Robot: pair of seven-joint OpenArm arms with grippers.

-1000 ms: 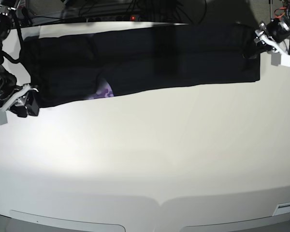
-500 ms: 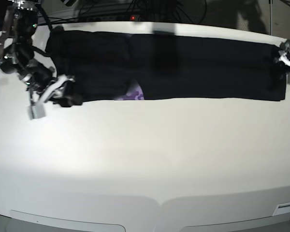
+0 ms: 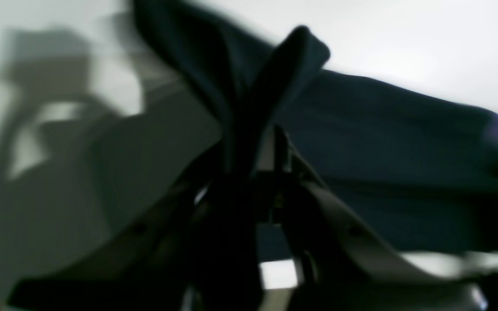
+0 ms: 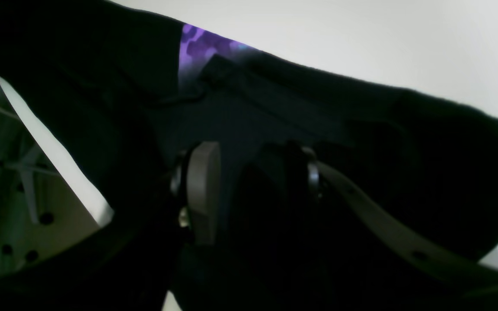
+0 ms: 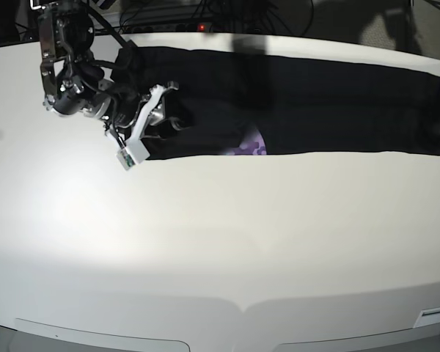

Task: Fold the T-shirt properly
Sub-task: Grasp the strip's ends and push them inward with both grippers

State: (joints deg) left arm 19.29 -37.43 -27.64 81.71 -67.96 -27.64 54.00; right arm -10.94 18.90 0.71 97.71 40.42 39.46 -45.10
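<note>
The black T-shirt lies as a long narrow band along the far side of the white table, with a patch of purple print showing at its near edge. My right gripper is at the band's left end, part open, with the black cloth between its fingers. The purple print shows beyond them. My left gripper is shut on a raised fold of the T-shirt. In the base view it is almost off the right edge.
Cables and a power strip with a red light run behind the table's far edge. The table's edge and the floor beyond it show at the left of the right wrist view. The right arm stands over the far left corner.
The whole band of cloth has slid to the right. My right gripper moved right and inward with the left end; my left gripper carried the right end out to the frame's edge.
</note>
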